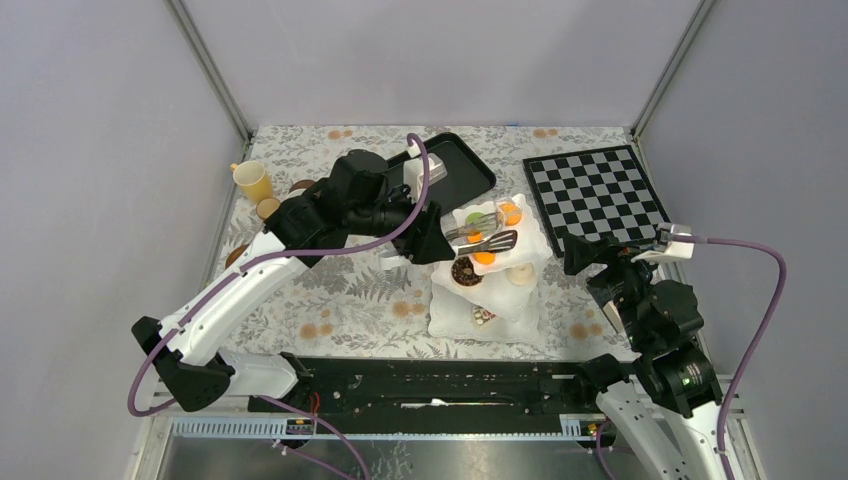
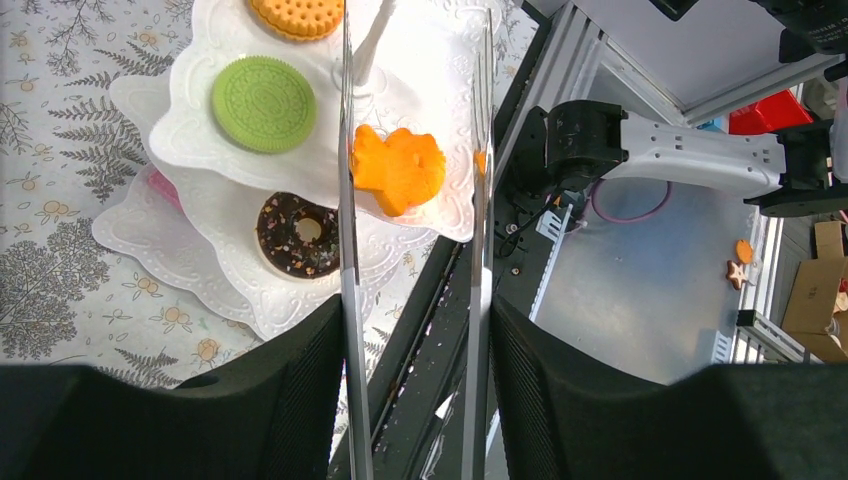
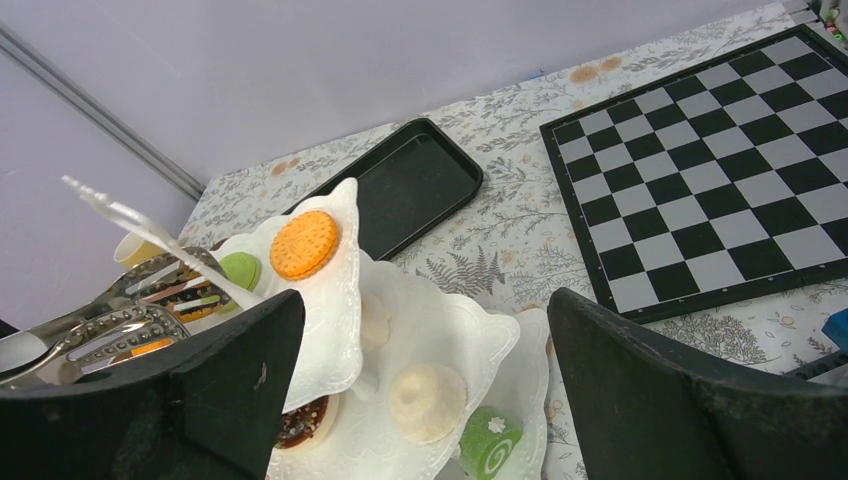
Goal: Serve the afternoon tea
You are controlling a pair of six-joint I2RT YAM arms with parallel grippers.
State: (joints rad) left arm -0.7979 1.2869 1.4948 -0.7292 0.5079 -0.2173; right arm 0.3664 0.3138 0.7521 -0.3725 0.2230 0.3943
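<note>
My left pincer (image 2: 412, 320) holds the silver tongs (image 2: 347, 260), their arms stretched ahead over the white stand (image 2: 420, 60), an orange cake (image 2: 398, 168) between them.

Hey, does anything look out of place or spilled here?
Yes. A small orange round piece and a brownish star-shaped piece lie on the grey surface below the table near edge, apparently dropped, not on the white three-tier stand.

Top external: is looking down from above and behind the arm bases, from far off, taking in the whole counter (image 1: 350, 295).
Left wrist: is looking steeply down past its fingers (image 2: 290, 400), close over the white stand (image 2: 185, 130).
Right wrist: is looking low across the counter, close beside the stand.
Shared: all three views are showing the stand.
</note>
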